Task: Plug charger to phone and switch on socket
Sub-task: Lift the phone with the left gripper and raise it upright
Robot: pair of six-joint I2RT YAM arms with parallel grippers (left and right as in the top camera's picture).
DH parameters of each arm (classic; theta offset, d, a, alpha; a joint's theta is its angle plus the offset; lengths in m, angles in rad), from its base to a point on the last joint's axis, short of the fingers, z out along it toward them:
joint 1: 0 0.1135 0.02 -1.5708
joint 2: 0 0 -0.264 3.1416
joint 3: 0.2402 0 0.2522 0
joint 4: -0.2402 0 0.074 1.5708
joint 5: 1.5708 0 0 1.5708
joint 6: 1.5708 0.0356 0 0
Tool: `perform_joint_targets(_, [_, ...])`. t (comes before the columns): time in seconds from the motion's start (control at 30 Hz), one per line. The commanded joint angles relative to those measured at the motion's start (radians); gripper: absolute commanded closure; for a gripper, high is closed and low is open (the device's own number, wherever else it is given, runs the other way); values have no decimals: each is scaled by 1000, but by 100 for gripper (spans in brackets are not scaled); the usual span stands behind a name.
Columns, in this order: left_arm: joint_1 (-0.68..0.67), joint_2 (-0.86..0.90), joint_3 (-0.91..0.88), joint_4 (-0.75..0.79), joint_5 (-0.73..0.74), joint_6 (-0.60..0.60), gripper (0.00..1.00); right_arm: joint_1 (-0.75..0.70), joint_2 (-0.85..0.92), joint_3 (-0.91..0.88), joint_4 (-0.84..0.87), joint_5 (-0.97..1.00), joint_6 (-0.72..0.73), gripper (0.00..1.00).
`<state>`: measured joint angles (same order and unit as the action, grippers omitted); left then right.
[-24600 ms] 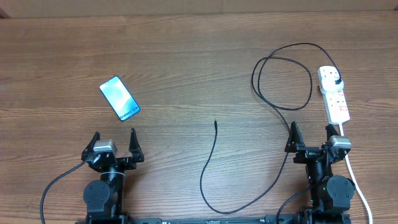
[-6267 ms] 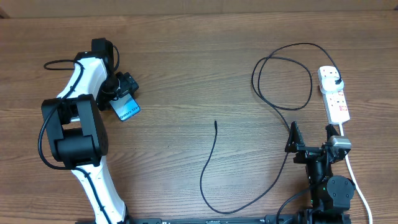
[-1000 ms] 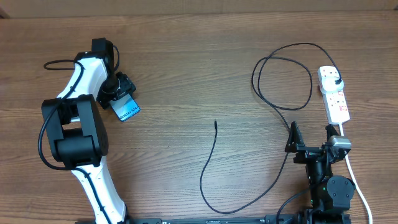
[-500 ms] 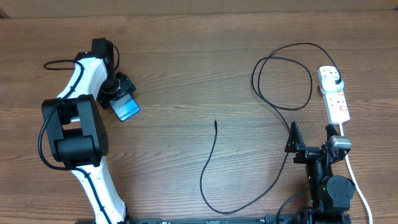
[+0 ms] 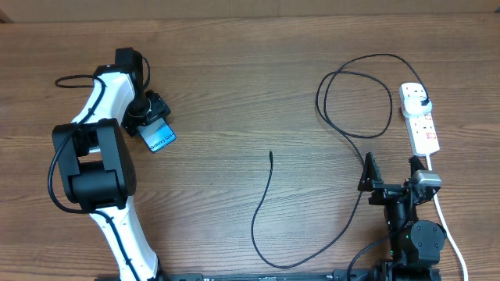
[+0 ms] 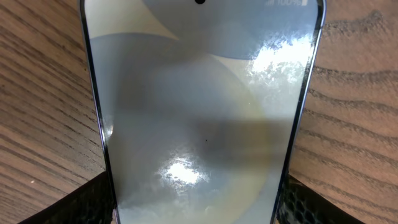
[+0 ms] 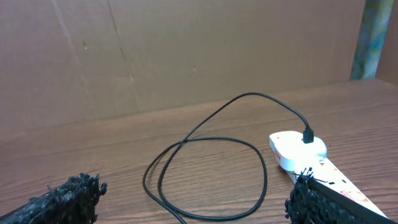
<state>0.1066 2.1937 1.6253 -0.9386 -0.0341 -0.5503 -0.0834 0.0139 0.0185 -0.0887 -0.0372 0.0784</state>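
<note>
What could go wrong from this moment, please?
The left end effector straddles the phone by its slim, glossy edges; it may slip or tilt when lifted. The charger's connector tip lies far from the phone, and pulling it could tighten the cable loop beside the power strip and drag it.

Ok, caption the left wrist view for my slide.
Left end effector grips the phone by its edges on the wooden table.
</note>
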Motion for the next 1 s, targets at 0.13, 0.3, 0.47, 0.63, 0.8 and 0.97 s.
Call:
perform_joint_targets(0.13, [2, 10, -21, -6, 1, -10, 65, 6, -11, -11, 6, 2, 3, 0])
perform_joint_targets(0.3, [2, 10, -21, -6, 1, -10, 80, 6, -11, -11, 6, 2, 3, 0])
perform_joint_targets(0.47, [2, 10, -21, -6, 1, -10, 89, 6, -11, -11, 6, 2, 3, 0])
perform_joint_targets(0.63, [2, 10, -21, -6, 1, -11, 96, 6, -11, -11, 6, 2, 3, 0])
perform_joint_targets(0.8, [2, 10, -21, -5, 0, -11, 96, 6, -11, -11, 6, 2, 3, 0])
perform_joint_targets(0.97, [2, 10, -17, -5, 1, -11, 96, 6, -11, -11, 6, 2, 3, 0])
